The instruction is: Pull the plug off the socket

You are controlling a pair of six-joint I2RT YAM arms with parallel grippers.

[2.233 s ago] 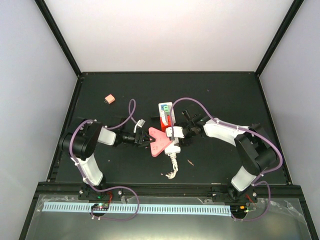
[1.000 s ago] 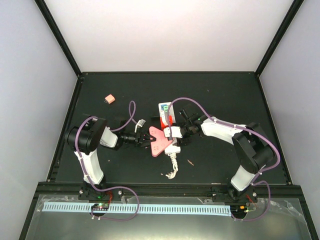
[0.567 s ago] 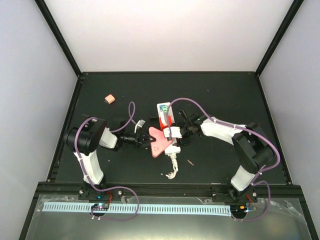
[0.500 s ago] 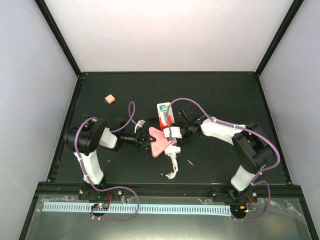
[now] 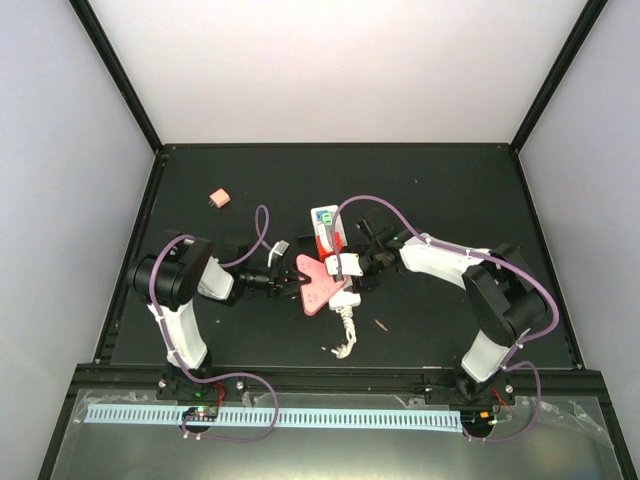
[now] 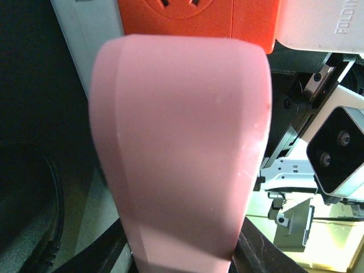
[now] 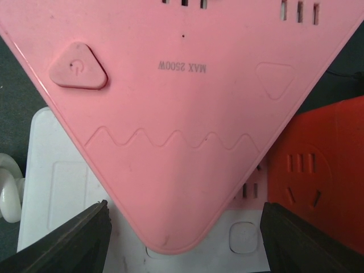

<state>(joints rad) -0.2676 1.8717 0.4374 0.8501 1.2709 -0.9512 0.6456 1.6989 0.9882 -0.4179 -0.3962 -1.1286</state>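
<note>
plug (image 5: 318, 283): pink triangle atop socket (image 5: 326, 222), mid-desk (image 5: 440, 180) | risk, my guess: socket lifts along with it if unpinned, or the smooth pink taper slips free | left fingers (image 6: 256, 261) clamped on the middle of its left edge | right fingers (image 7: 68, 242) spread wide, straddling its corner over the socket, holding nothing I can confirm

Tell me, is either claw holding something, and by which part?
The left claw pinches the pink triangular plug by the middle of its left edge. The right claw is spread open above the socket, apparently gripping nothing.
</note>
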